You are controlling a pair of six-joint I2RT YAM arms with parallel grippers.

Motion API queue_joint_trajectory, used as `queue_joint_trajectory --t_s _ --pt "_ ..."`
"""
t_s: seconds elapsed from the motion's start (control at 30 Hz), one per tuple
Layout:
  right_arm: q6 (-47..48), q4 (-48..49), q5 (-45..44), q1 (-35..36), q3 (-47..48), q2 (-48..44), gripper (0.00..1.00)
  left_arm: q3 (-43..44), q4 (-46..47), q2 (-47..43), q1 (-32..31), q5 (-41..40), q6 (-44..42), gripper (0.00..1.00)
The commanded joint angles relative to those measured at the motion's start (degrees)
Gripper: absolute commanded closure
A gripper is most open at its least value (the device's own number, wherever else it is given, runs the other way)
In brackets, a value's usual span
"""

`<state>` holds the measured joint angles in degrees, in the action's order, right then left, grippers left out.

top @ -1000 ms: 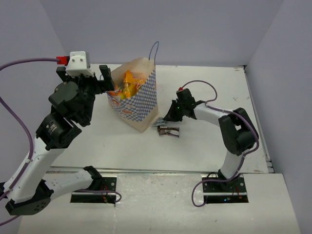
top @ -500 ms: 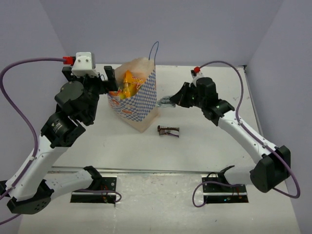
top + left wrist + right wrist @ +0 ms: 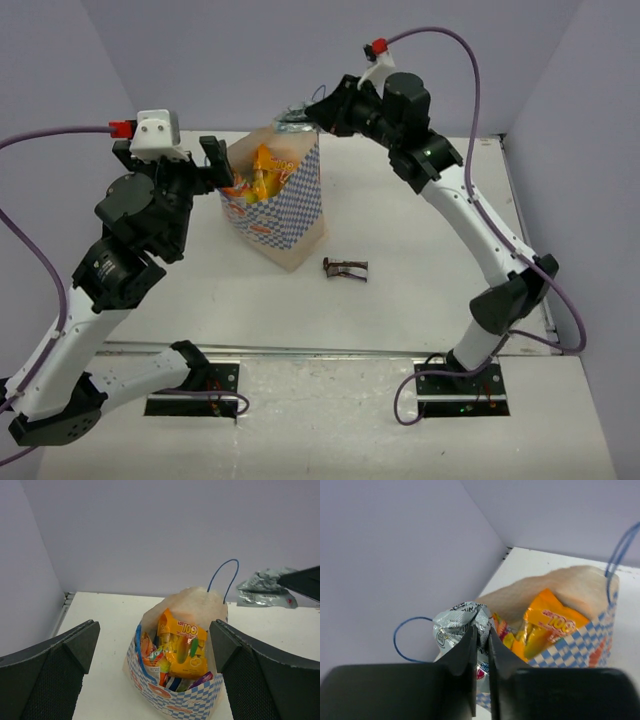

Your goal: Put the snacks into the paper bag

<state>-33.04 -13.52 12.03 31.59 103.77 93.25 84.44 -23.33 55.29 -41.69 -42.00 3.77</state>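
Note:
The paper bag stands upright mid-table, brown with blue-white checks, and holds a yellow-orange packet and other snacks. My right gripper is shut on a silver foil packet and holds it in the air above the bag's far rim. In the right wrist view the gripper pinches the packet over the bag. My left gripper is open and empty beside the bag's left rim. In the left wrist view the bag sits between the fingers. A small dark brown bar lies on the table.
The white table ends at walls behind and at both sides. A blue cord handle sticks up from the bag's far side. The right arm arches high over the table's right half.
My right gripper rose from the table near the brown bar and swung up and left with the silver packet, ending above the bag's far rim. The left gripper stayed beside the bag.

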Motion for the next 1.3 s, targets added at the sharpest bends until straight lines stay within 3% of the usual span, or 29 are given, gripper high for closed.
queue_joint_trajectory --t_s 0.0,0.03,0.07,0.1,0.2,0.37,0.6,0.7,0.87,1.1,1.27 --pt "2.89 -3.7 2.73 3.12 12.49 8.48 0.82 -0.25 2.5 -0.79 0.03 -1.59 -0.78 0.0" --pt "2.72 -4.58 5.17 3.64 18.08 10.61 0.37 -0.33 2.5 -0.88 0.03 -1.77 -0.78 0.0" --pt "2.19 -8.15 6.24 3.74 21.62 12.72 0.13 -0.33 2.5 -0.88 0.03 -1.86 -0.7 0.0" --pt "2.27 -9.67 7.55 3.91 24.53 15.79 0.01 -0.33 2.42 -0.88 0.03 -1.86 -0.61 0.0" --pt "2.36 -10.4 8.54 4.09 25.63 15.13 0.01 -0.59 2.15 -1.15 0.03 -2.12 -0.26 0.0" --pt "4.03 -3.89 3.1 3.83 4.28 1.69 0.01 -1.21 2.24 -1.5 0.03 -2.21 0.36 0.0" --pt "5.26 -5.64 -1.74 3.12 -18.12 -11.5 0.01 -1.91 2.76 -1.24 0.03 -1.69 1.15 0.0" --pt "4.39 -9.23 -4.2 2.77 -22.54 -15.37 0.01 -1.91 2.77 -0.88 0.03 -1.07 1.68 0.0" --pt "1.4 -19.34 -4.39 -0.04 -28.08 -15.91 0.01 -2.09 2.77 -0.45 0.03 -0.02 3.08 0.0" --pt "0.51 -16.81 1.06 -7.42 -42.57 -18.19 0.01 -2.18 3.12 2.19 0.03 2.79 4.84 0.0" --pt "0.87 -16.8 2.55 -9.18 -46.28 -15.04 0.01 -3.14 4.52 2.37 0.03 4.12 5.55 0.0"
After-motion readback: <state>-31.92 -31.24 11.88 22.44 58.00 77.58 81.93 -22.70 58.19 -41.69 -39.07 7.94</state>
